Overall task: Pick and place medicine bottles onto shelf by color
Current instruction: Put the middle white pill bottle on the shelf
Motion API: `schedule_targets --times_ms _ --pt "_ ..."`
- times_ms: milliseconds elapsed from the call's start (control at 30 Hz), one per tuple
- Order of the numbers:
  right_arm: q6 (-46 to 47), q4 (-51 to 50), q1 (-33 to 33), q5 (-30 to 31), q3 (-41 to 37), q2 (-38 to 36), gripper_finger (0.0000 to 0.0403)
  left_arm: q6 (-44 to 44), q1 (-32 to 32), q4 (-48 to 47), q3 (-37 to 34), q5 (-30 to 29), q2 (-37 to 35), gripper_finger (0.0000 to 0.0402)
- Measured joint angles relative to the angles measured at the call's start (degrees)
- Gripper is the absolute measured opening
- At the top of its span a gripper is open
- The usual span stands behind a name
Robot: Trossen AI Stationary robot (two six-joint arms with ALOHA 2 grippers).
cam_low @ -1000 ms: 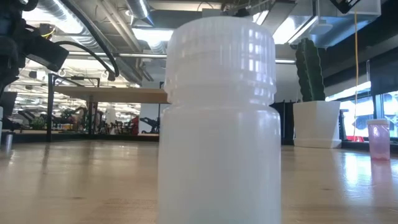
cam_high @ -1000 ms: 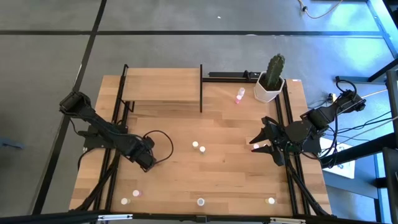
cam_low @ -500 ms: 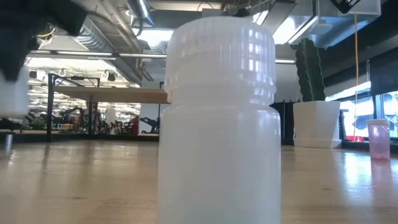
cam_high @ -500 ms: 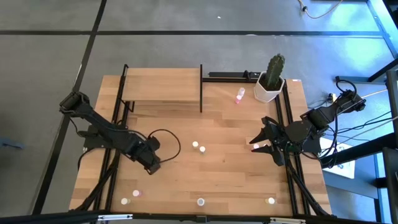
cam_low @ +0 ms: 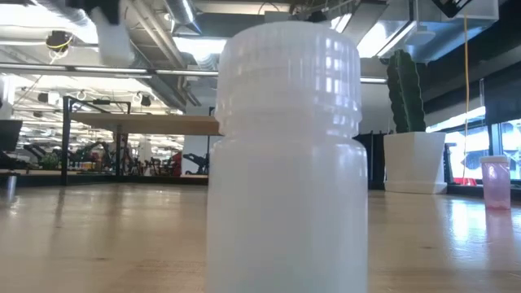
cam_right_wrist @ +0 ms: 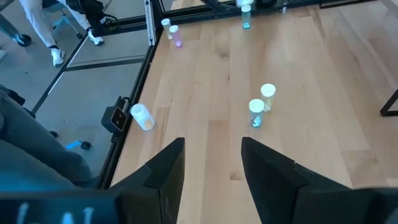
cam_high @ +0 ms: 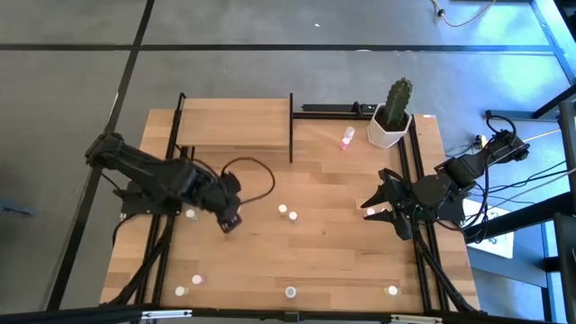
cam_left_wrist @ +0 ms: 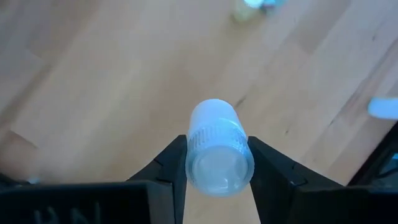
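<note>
Light wood shows bare on the shelf (cam_high: 236, 123) in the high view: no vial stands on it, so sorting looks barely begun. The left gripper (cam_high: 229, 213) hangs over the table's left-middle; the right gripper (cam_high: 376, 206) waits at the right edge. Two vials (cam_high: 287, 212) sit mid-table, a pink vial (cam_high: 346, 137) near the cactus pot (cam_high: 389, 125), others along the near edge.

The low view is filled by one white bottle (cam_low: 286, 155) standing close to the lens.

The left wrist view shows the fingers (cam_left_wrist: 165, 168) clamped on a white vial (cam_left_wrist: 219, 154), lifted clear of the tabletop.

The right wrist view shows that gripper's jaws apart and empty, and a bottle standing upright at the table edge.
</note>
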Motion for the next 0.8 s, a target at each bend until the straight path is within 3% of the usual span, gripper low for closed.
schedule_targets --times_ms 233,400,600,800 --pt "-7.3 0.0 0.0 5.1 0.0 0.0 0.0161 5.4 8.3 -9.7 9.0 -1.0 0.0 0.0119" --pt "-7.2 0.0 0.0 16.9 0.0 0.0 0.0161 9.9 15.5 -15.0 14.6 -1.0 0.0 0.0119" --pt "-8.2 0.1 0.0 28.6 0.0 0.0 0.0161 17.6 25.7 -14.9 18.8 -1.0 -0.1 0.0120" --pt "-11.5 0.6 0.0 30.2 0.0 0.0 0.0161 23.2 37.3 -14.8 20.3 -1.3 0.0 0.0121"
